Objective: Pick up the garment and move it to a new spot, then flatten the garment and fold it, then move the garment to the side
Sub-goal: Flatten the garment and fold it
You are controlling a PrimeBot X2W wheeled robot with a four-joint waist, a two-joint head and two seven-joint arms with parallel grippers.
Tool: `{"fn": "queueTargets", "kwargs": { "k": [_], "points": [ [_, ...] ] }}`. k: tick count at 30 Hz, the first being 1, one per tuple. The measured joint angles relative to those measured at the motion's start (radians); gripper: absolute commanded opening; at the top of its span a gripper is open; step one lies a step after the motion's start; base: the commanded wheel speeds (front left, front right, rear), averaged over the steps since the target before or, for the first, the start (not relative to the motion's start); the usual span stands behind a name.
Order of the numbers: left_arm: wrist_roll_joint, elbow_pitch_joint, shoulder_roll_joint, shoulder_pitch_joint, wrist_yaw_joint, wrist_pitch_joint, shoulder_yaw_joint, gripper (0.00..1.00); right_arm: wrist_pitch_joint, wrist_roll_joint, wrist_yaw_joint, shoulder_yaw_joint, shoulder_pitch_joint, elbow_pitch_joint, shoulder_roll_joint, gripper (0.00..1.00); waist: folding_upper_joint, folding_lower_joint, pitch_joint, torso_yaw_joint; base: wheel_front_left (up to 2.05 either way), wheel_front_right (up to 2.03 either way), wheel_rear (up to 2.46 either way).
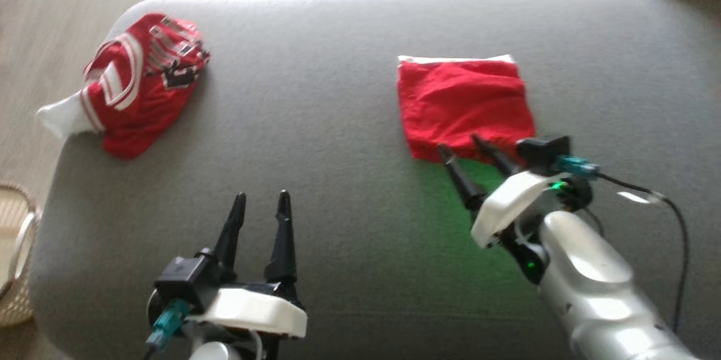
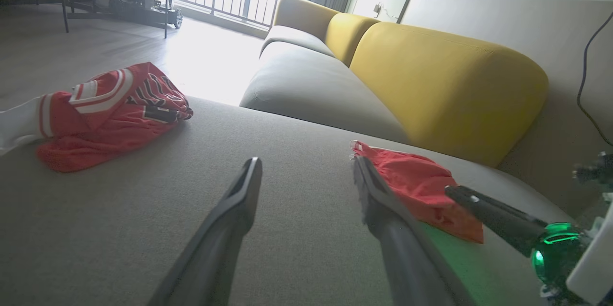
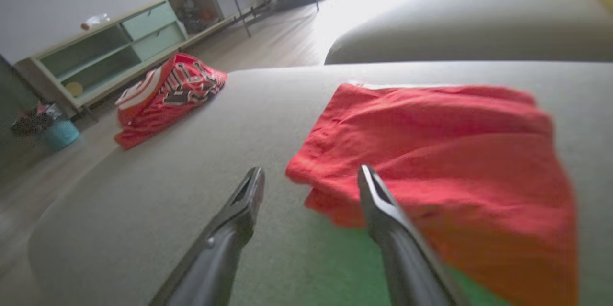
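The garment (image 1: pixel 462 101) is plain red with a white strip along its far edge. It lies folded into a rough rectangle on the right half of the grey cushion (image 1: pixel 326 95). My right gripper (image 1: pixel 461 143) stands open at the garment's near left corner, fingertips over its edge and nothing between them. In the right wrist view the garment (image 3: pixel 431 143) spreads ahead, with the right finger (image 3: pixel 383 210) over its near edge. My left gripper (image 1: pixel 262 196) is open above bare cushion at the lower left, well apart from the garment (image 2: pixel 416 181).
A red and white jersey (image 1: pixel 141 84) lies bunched at the cushion's far left corner. A wicker basket (image 1: pixel 14 258) sits on the floor to the left. Yellow backrests (image 2: pixel 440 81) rise beyond the seat. A black cable (image 1: pixel 676 225) trails from the right wrist.
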Motion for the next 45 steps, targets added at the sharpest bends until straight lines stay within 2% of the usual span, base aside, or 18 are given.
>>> {"fn": "queueTargets", "kwargs": {
  "k": [7, 12, 18, 24, 29, 45],
  "points": [
    [0.0, -0.019, -0.002, 0.006, 0.001, 0.0, 0.054, 1.0, -0.002, -0.216, 0.0, -0.322, 0.192, -0.331, -0.023, 1.0, 0.0, 0.0, -0.023, -0.064, 0.0, 0.0, 0.0],
    [0.012, -0.023, -0.002, 0.007, -0.002, 0.0, 0.077, 1.0, -0.003, -0.318, 0.0, -0.442, 0.378, -0.53, -0.003, 1.0, 0.0, 0.0, -0.029, -0.086, 0.0, 0.0, 0.0],
    [0.054, -0.009, -0.001, 0.044, -0.011, 0.0, 0.134, 1.0, -0.003, -0.324, 0.0, -0.454, 0.498, -0.674, 0.014, 1.0, 0.0, 0.0, -0.034, -0.106, 0.0, 0.0, 0.0],
    [0.054, 0.005, -0.001, 0.07, -0.018, 0.0, 0.155, 1.0, -0.004, -0.34, 0.0, -0.434, 0.561, -0.751, 0.017, 1.0, 0.0, 0.0001, -0.05, -0.108, 0.0, 0.0, 0.0],
    [0.059, 0.014, -0.001, 0.105, -0.018, 0.0, 0.153, 1.0, -0.004, -0.343, 0.0, -0.415, 0.614, -0.784, 0.021, 1.0, 0.0, 0.0, -0.065, -0.099, 0.0, 0.0, 0.0],
    [0.082, 0.069, -0.001, 0.107, -0.045, 0.0, 0.153, 1.0, -0.004, -0.367, 0.0, -0.411, 0.631, -0.8, 0.022, 1.0, 0.0, 0.0, -0.081, -0.075, 0.0, 0.0, 0.0]
  ]
}}
